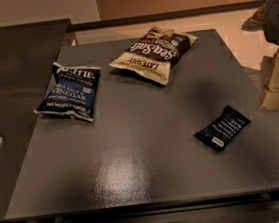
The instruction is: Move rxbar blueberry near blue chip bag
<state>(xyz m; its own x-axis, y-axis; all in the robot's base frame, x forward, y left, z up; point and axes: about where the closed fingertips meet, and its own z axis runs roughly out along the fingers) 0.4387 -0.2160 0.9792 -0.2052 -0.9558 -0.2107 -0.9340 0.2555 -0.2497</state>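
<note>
Tan and cream, the gripper (277, 85) hangs just past the right edge of the dark grey surface (147, 178), up and to the right of the bar (222, 127) and clear of it. Its jaws are apart.

The bar, a small navy wrapper with white lines of text, lies flat and skewed near the right edge of the surface. A bare strip separates it from that edge, and a wider bare band lies between it and the front edge. Left of the bar, a broad open stretch of glossy surface runs toward the far side.

Up and far to the left of the bar, the blue chip bag (70, 92) lies flat close to the left edge, well apart from the bar. Above the bar and somewhat left, a cream-and-brown chip bag (155, 54) lies near the back edge. Farther left than the blue chip bag, a darker counter (14, 72) runs along the left side of the surface.
</note>
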